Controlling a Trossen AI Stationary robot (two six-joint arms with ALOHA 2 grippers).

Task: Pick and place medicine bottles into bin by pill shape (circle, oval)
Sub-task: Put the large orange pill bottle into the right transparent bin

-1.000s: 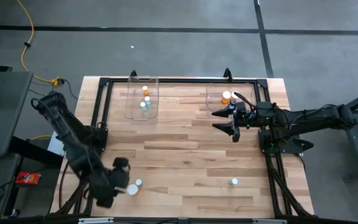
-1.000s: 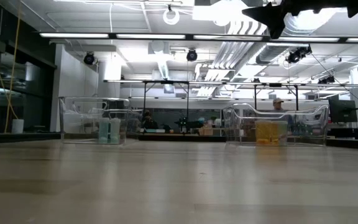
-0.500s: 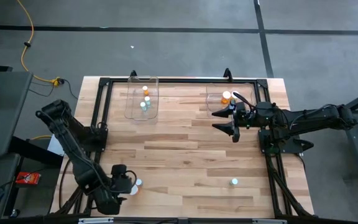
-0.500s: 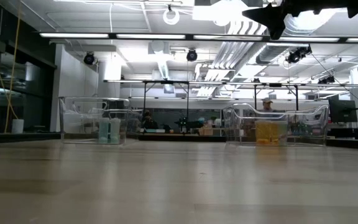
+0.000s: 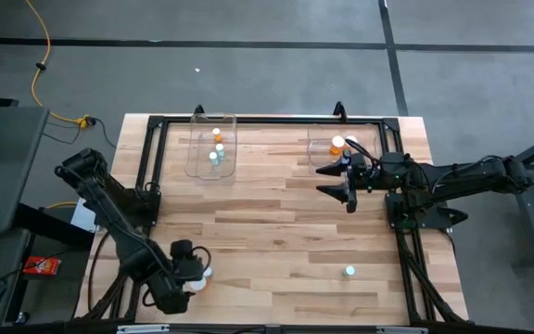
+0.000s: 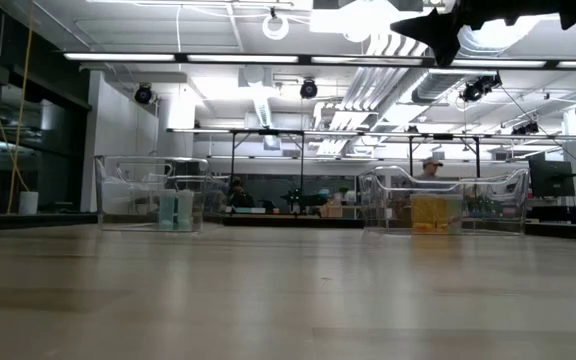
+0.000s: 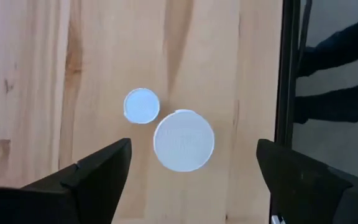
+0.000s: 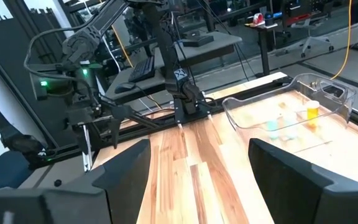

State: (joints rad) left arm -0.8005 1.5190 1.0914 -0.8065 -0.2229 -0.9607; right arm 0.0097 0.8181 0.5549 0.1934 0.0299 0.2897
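In the left wrist view only the white caps of two bottles (image 7: 183, 140) show, hiding their bodies and pills. The high view's lone bottle (image 5: 349, 271) is too small to read.

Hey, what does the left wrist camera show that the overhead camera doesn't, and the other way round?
Only the left wrist view shows the left gripper open right above two white bottle caps, a larger beside a smaller. Only the high view shows the two clear bins with bottles, the right gripper waiting near the right-hand bin, and a lone bottle at the near edge. Both show the wooden table and the black frame rail.
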